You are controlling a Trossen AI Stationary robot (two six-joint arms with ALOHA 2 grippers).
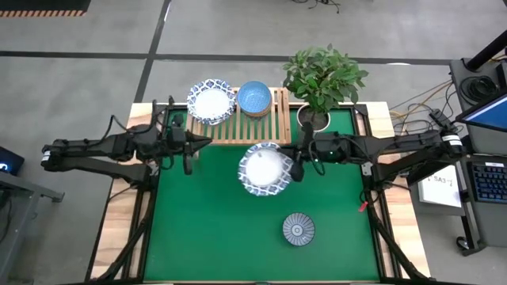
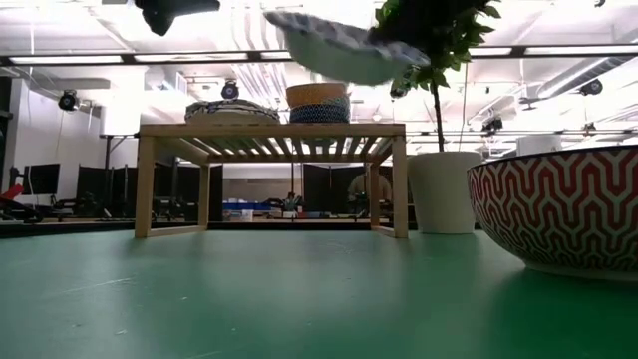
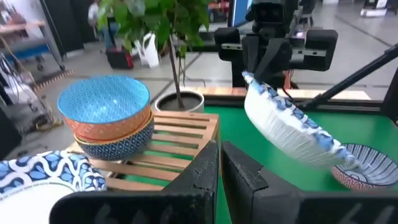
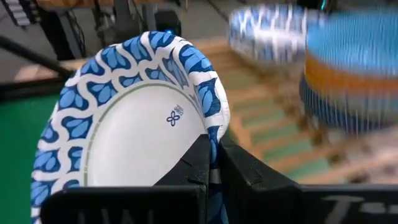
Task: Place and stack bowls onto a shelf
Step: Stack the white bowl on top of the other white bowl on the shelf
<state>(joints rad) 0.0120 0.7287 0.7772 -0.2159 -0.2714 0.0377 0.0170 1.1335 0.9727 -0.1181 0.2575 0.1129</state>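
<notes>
**Two Stacks on the Rack, One White Bowl in the Air**

Two groups of bowls sat on the light-wood shelf (image 1: pixel 242 120) at the upper middle of the high view. At its left end was a wide white bowl with a blue patterned rim (image 1: pixel 211 101); whether more lay beneath it could not be told from above. Just right of it stood a stack topped by a light-blue bowl (image 1: pixel 254 96); the left wrist view showed that bowl's orange outside (image 3: pixel 106 129) and a dark-blue patterned bowl (image 3: pixel 118 144) nested under it.

The right gripper (image 1: pixel 296 168), near the frame's centre, was clamped on the rim of another white blue-rimmed bowl (image 1: pixel 264 168). In the right wrist view its fingers pinched that rim edge tightly. The low view showed this bowl (image 2: pixel 339 48) tilted and raised clear of the table, higher than the shelf top.

The left gripper (image 1: pixel 188 155) hovered at the left, just below the shelf's left end, its fingers closed together and holding nothing.

A grey-blue patterned bowl (image 1: pixel 299 229) rested alone on the green mat (image 1: pixel 206 237), lower right of centre. A potted plant (image 1: pixel 321 79) stood just right of the shelf.
</notes>
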